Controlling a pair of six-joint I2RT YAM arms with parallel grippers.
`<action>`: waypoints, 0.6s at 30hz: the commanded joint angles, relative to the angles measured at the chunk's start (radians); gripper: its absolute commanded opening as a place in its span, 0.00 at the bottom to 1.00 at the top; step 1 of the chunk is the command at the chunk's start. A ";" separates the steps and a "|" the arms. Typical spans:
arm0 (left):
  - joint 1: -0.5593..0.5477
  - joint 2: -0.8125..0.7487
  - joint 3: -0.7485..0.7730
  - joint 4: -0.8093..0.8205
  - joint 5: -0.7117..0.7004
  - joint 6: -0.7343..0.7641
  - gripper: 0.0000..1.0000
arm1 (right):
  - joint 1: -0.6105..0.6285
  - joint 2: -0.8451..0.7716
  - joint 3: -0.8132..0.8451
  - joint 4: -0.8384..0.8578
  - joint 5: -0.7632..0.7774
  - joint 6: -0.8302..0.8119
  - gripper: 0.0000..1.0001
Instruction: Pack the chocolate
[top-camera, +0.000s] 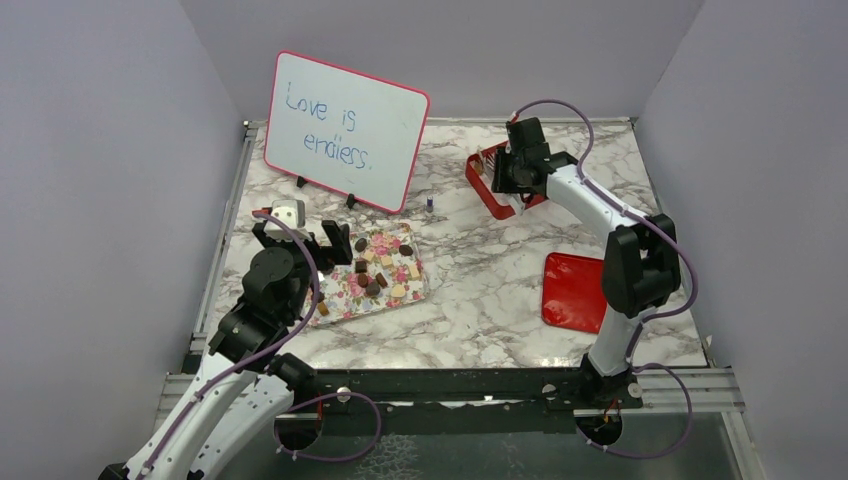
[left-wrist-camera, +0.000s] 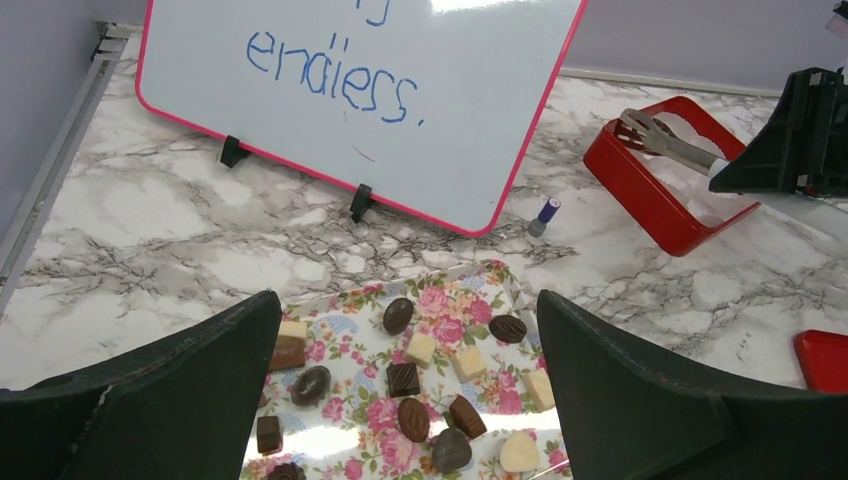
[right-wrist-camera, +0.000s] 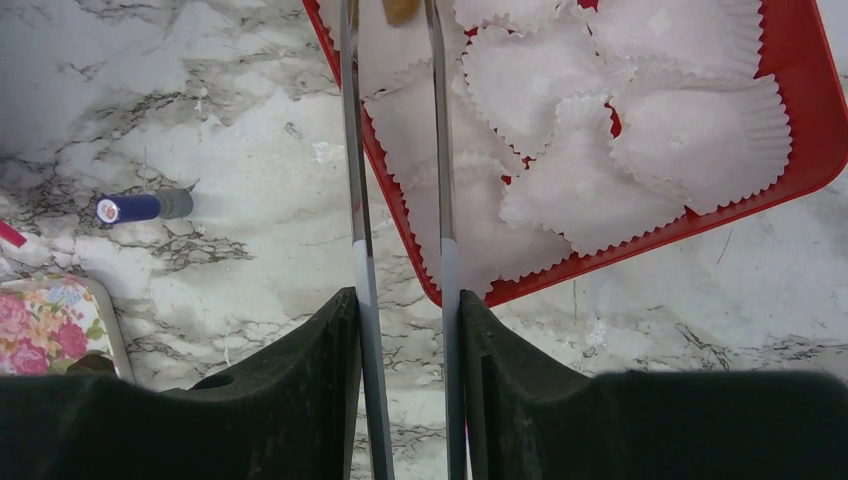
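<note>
Several chocolates, dark, reddish-brown and pale, lie scattered on the pink floral tray at the table's left. My left gripper hangs open well above the table, nothing between its fingers; from above it sits at the tray's left end. My right gripper is shut on metal tongs, whose arms reach over the red box of white paper cups. A tan chocolate shows between the tong tips at the frame's top edge. The box stands at the back, just right of centre.
A whiteboard reading "Love is endless." stands at the back left. A small blue-capped marker lies between the tray and the box. The red lid lies flat near the right arm's base. Walls close in on three sides.
</note>
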 joint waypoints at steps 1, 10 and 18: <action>-0.002 0.011 -0.002 0.024 0.015 0.010 0.99 | -0.006 -0.018 0.046 -0.013 0.016 -0.028 0.42; -0.004 0.019 0.000 0.022 -0.009 0.009 0.99 | -0.006 -0.091 0.039 -0.059 0.011 -0.031 0.42; -0.002 0.039 0.010 0.014 -0.030 0.016 0.99 | -0.007 -0.168 0.020 -0.112 -0.040 -0.036 0.41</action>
